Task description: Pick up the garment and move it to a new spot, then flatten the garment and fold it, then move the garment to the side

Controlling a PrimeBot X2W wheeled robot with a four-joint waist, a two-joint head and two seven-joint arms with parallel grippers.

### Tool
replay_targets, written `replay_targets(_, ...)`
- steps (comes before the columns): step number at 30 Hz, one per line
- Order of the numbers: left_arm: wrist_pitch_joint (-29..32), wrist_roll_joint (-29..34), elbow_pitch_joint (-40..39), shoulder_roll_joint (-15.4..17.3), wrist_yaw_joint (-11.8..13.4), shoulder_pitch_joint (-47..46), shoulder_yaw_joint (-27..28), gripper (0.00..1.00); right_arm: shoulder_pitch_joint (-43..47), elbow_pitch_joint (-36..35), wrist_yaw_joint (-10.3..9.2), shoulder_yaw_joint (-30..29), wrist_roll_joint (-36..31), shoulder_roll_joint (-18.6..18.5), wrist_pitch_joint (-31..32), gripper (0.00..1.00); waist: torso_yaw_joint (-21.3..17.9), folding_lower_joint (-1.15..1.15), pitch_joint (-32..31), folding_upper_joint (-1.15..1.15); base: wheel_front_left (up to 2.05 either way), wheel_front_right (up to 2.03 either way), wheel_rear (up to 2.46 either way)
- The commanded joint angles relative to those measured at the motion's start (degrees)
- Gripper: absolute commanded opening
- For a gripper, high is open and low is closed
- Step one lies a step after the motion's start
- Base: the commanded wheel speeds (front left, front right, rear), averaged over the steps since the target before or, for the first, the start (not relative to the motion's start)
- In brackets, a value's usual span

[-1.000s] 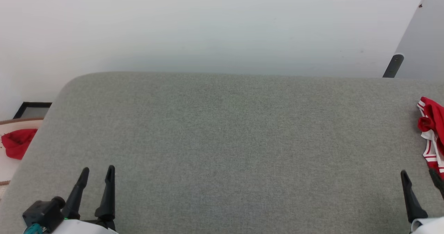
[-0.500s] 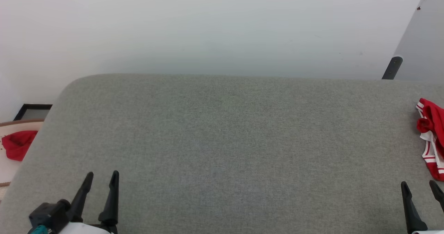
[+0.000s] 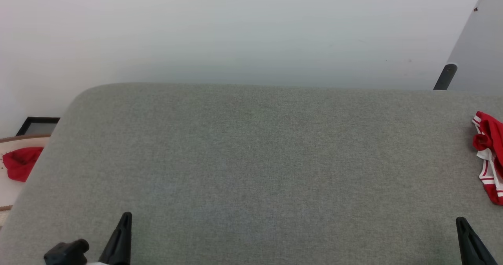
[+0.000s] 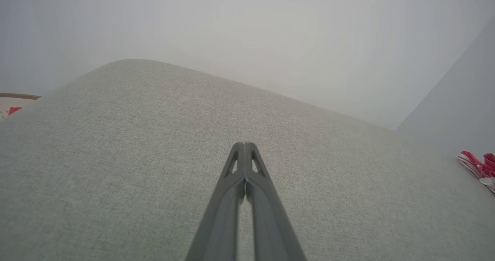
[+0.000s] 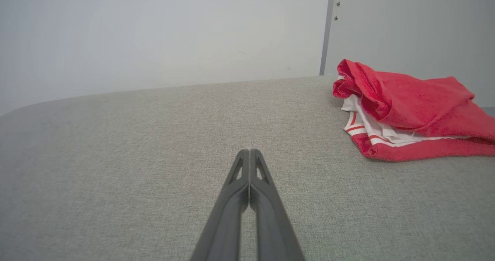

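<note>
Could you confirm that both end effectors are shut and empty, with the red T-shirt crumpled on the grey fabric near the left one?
Not quite: the red T-shirt lies near the right end effector, not the left end effector, as the right wrist view shows. Both are shut and empty.

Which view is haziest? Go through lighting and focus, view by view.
Head view: flat even light, no glare, garment cropped at the right edge. Left wrist view: haziest, washed-out, grey cushion bowed by the wide lens. Right wrist view: crisp, cloth weave sharp, shadow under the garment.
</note>
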Motion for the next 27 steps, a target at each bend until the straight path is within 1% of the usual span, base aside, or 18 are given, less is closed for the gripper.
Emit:
replay_targets(1, 0.35, -1.92, -0.83, 0.28, -0.01, -1.46, 0.75, 0.0, -1.46, -0.82, 0.0, -0.48, 2.3, -0.28, 0.5, 0.0, -0.05, 0.0, 0.02, 0.0, 0.0, 0.0, 0.0)
replay_targets(13, 3.57, -11.45, -0.79, -1.77, -0.03, -2.76, 2.2, 0.0, -3.03, -1.03, -0.01, -0.89, 13.76, 1.6, 3.46, 0.0, -0.42, 0.0, 0.21, 0.0, 0.0, 0.0, 0.0)
replay_targets(27, 6.8, -21.04, -0.74, -3.84, -0.05, -4.08, 3.65, 0.0, -4.68, -1.09, -0.02, -1.34, 25.2, 3.51, 6.51, 0.0, -0.87, 0.0, 0.43, 0.0, 0.0, 0.0, 0.0)
